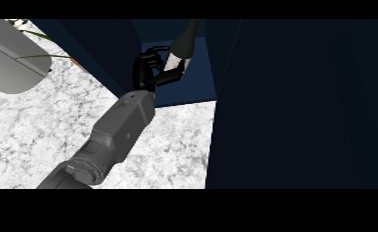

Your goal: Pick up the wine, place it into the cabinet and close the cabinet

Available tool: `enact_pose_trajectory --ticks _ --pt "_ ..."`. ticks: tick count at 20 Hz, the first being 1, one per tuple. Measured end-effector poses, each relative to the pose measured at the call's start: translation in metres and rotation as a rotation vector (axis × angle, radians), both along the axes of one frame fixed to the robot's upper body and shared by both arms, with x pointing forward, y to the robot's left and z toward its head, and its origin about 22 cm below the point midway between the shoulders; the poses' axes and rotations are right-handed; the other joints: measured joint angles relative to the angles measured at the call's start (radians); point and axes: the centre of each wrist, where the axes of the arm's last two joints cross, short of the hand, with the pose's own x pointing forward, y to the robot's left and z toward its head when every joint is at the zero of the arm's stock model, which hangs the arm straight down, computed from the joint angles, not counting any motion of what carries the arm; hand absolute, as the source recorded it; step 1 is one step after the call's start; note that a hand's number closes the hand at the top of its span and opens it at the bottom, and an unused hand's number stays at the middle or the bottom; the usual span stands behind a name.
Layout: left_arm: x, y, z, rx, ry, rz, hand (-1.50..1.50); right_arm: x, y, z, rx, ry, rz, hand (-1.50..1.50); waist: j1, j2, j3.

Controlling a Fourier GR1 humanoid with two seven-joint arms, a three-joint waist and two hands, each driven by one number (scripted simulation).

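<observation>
The dark blue cabinet (295, 106) fills the right side and upper part of the view, its open door standing as a broad dark panel on the right and its inner compartment showing as a lighter blue recess in the upper middle. Below and to the left spreads the white marbled desk (52, 126). A grey rounded object (22, 66) sits at the upper left edge of the desk, with thin green leaves (37, 38) beside it. One grey forearm (111, 136) rises from the lower left edge toward the cabinet's opening. At its end the black left hand (151, 71) is curled around the wine (179, 51), which is tilted, neck pointing up, inside the cabinet's open compartment. The right hand shows nowhere.
</observation>
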Motion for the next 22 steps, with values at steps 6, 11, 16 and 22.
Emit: enact_pose_trajectory --ticks 6,11,16,22 --pt "-0.011 0.007 -0.017 -0.051 0.019 -0.002 1.50 0.000 0.000 0.001 0.005 -0.006 0.013 -1.50 -0.013 -0.003 0.000" --pt "-0.022 0.014 -0.031 -0.064 0.040 0.001 1.50 0.001 0.003 -0.001 0.007 -0.005 0.031 -1.50 -0.034 -0.001 -0.001" --pt "-0.026 0.019 -0.037 -0.057 0.035 0.024 1.50 0.002 0.004 -0.003 0.012 0.002 0.043 -1.50 -0.045 -0.002 -0.001" --pt "-0.025 0.019 -0.035 -0.033 0.031 0.042 1.50 0.002 0.005 -0.002 0.016 -0.002 0.062 -1.50 -0.056 -0.002 -0.001"
